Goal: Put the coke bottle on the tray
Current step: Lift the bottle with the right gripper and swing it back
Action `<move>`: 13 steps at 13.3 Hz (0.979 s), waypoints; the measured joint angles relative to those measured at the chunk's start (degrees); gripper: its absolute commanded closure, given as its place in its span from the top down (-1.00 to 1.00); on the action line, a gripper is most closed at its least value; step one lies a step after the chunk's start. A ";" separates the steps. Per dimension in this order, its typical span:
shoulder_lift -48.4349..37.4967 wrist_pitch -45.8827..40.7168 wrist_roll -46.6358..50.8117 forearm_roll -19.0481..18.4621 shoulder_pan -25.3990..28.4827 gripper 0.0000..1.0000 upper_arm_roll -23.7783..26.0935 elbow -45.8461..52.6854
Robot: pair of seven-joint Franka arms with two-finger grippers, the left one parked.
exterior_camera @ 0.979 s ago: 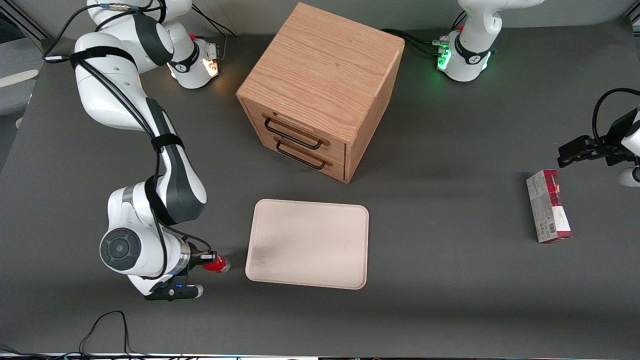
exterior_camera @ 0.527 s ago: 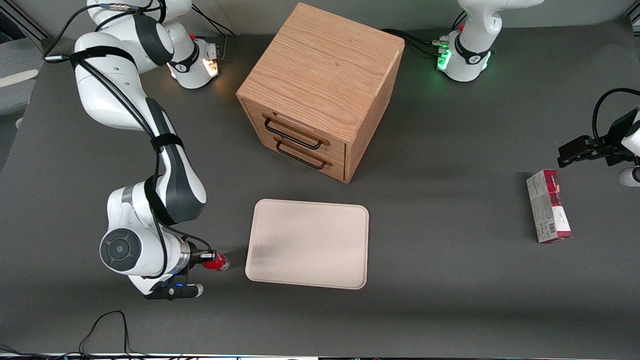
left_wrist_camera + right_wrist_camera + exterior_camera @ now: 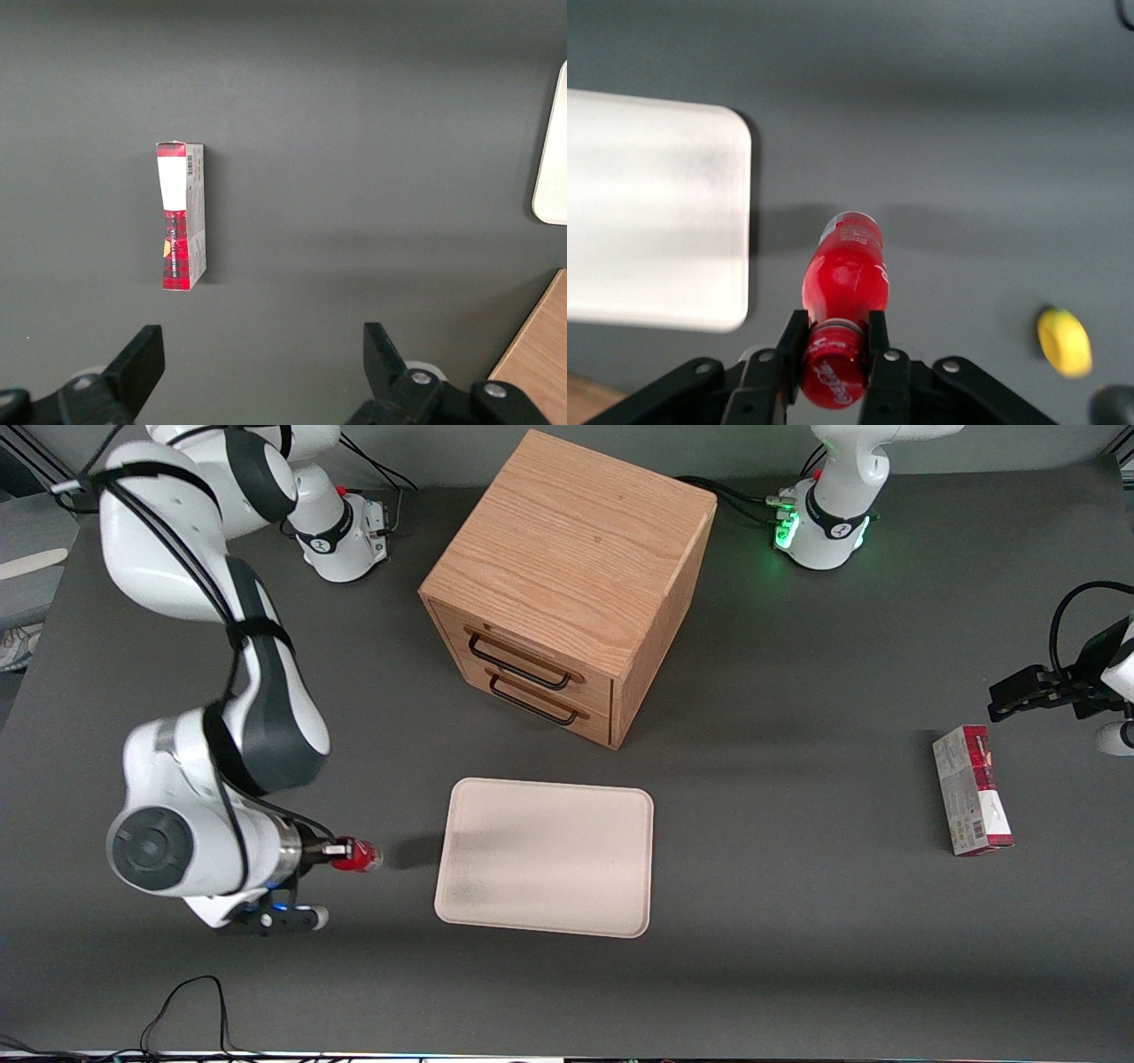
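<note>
My gripper (image 3: 344,853) is shut on the red cap and neck of the coke bottle (image 3: 360,856), which hangs above the dark table beside the tray's (image 3: 545,856) short edge, toward the working arm's end. The bottle casts a shadow on the table between itself and the tray. In the right wrist view the black fingers (image 3: 793,341) clamp the cap of the coke bottle (image 3: 844,266) from both sides, gripper (image 3: 835,332), and the bottle's body points down at the table. The cream-white tray (image 3: 651,208) lies flat with nothing on it.
A wooden two-drawer cabinet (image 3: 567,584) stands farther from the front camera than the tray. A small yellow lemon-like object (image 3: 1064,341) lies on the table near the bottle. A red-and-grey carton (image 3: 971,790) lies toward the parked arm's end.
The arm has risen with the bottle in its grip. The bottle has left the table and drifted slightly away from the tray; its shadow now lies apart from it.
</note>
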 measured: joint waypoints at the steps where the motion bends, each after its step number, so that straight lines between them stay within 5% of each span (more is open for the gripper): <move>1: -2.37 -2.82 0.00 0.02 -0.16 -1.00 0.02 0.14; 6: -10.13 -12.08 0.00 0.37 -1.51 -1.00 0.41 0.07; 13: -10.51 -10.97 1.83 0.51 -1.45 -1.00 3.00 -0.78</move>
